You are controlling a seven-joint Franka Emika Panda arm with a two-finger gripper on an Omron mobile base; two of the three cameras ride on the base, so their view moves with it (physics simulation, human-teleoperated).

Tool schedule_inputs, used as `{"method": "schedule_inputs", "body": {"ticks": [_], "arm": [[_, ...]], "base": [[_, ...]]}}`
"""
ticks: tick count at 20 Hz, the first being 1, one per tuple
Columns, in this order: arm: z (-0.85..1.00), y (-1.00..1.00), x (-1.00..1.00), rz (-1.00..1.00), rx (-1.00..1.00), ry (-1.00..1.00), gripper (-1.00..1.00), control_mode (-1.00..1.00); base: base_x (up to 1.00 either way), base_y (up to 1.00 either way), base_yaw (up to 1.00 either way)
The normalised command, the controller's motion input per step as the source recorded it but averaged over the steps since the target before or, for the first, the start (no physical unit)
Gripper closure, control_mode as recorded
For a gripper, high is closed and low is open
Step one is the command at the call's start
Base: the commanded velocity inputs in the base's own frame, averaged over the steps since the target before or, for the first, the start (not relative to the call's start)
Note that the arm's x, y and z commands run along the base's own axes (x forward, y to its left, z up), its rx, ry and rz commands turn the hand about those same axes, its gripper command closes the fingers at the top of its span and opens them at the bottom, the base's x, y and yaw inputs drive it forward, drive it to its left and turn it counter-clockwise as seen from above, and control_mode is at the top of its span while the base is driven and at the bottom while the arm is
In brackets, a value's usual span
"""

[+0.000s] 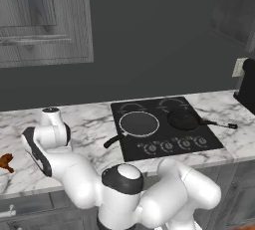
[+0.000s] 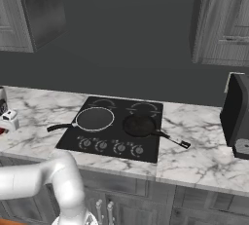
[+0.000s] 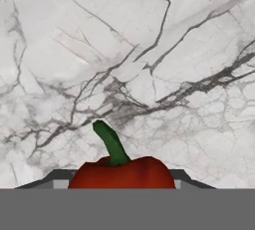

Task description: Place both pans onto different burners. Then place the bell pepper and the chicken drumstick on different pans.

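The red bell pepper [image 3: 122, 172], green stem up, sits between my fingertips in the hand view. My gripper [image 3: 119, 178] is shut on it, with a dark fingertip [image 3: 59, 176] against each side, over bare marble. At the far left edge of the right base view the gripper [image 2: 6, 120] hangs over the counter with a bit of red below it. The pale-rimmed pan [image 1: 138, 123] lies on a front left burner of the cooktop [image 1: 199, 137]. The darker pan [image 1: 183, 119] lies on a burner to its right. The chicken drumstick [image 1: 5, 162] rests on the counter at far left.
The marble counter [image 1: 89, 124] runs on both sides of the cooktop. A tall dark appliance [image 2: 237, 112] stands at the right end. Cabinets [image 1: 45, 20] hang above left and right. The pans' handles [image 1: 219, 123] stick out sideways over the counter.
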Motion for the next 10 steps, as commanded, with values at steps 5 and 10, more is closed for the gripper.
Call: {"method": "schedule_inputs", "body": {"ticks": [5, 10], "arm": [[0.57, -0.33, 0.0, 0.05, 0.0, 0.01, 1.0, -1.0], [0.5, -0.49, 0.0, 0.09, 0.0, 0.0, 1.0, -1.0]], "base": [[0.0, 0.0, 0.0], [0.0, 0.0, 0.0]]}}
